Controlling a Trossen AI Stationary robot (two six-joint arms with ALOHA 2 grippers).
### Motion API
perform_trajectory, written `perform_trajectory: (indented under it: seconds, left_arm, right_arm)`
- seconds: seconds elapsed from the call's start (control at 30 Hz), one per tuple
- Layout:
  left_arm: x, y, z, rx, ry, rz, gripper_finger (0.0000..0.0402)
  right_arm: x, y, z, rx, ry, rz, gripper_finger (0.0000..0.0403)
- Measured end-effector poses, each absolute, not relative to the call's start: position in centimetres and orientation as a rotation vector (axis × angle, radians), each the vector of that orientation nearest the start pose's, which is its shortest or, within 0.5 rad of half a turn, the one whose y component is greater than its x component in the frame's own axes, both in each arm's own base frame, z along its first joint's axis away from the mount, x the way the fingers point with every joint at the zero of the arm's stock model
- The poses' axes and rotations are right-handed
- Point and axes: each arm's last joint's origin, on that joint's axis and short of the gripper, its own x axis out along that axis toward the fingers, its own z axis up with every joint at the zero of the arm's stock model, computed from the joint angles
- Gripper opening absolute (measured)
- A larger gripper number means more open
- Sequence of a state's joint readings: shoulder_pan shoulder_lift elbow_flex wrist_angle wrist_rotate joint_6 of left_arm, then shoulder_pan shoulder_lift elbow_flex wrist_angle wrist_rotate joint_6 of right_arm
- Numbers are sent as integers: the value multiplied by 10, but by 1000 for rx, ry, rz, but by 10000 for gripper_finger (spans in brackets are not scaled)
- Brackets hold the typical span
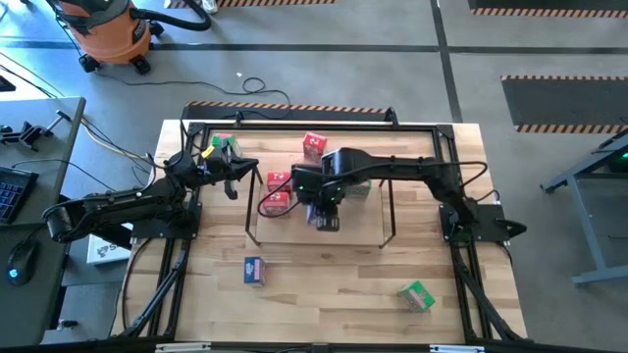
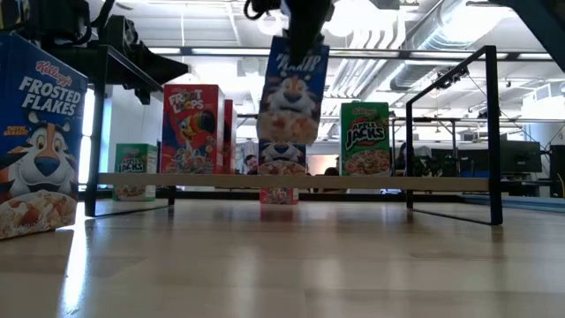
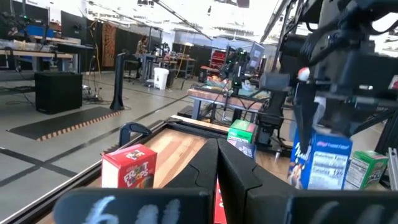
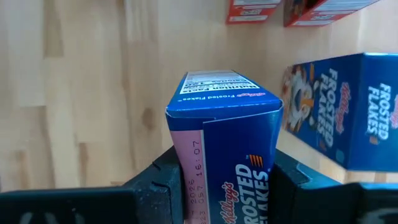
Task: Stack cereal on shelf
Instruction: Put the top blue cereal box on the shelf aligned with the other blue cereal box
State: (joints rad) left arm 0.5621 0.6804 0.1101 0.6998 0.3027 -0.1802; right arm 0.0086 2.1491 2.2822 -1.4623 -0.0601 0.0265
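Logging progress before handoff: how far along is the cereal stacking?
Done: a Froot Loops box and an Apple Jacks box stand upright on the shelf. In hand: the right gripper holds a blue Frosted Flakes box above the shelf board. Left: a blue box and a green box on the table front; the left gripper waits at the shelf's left end.

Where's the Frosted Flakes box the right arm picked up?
In the right gripper, the blue box hangs above the shelf mid-table, between the red Froot Loops box and green Apple Jacks box.
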Motion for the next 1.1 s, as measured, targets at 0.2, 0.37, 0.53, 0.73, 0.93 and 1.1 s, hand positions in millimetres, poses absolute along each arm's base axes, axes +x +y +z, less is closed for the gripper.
perform_trajectory:
  seconds: [0.2,0.37,0.53,0.73,0.93,1.1]
  left_arm:
    - [130,72,200,-125,-141,248,0]
    - [130,72,200,-125,-141,248,0]
    - [130,72,200,-125,-140,248,0]
    - [130,72,200,-125,-140,247,0]
    - [130,71,200,-125,-140,241,0]
    - [130,71,200,-125,-140,241,0]
  right_arm:
    - [431,-2,310,47,1340,11,129]
    - [435,-3,307,18,1327,-21,129]
    - [438,-3,304,9,1323,-31,129]
    - [444,-3,293,7,1331,-29,129]
    - [446,-4,289,-10,1342,-49,144]
    - [446,-4,289,-15,1340,-67,179]
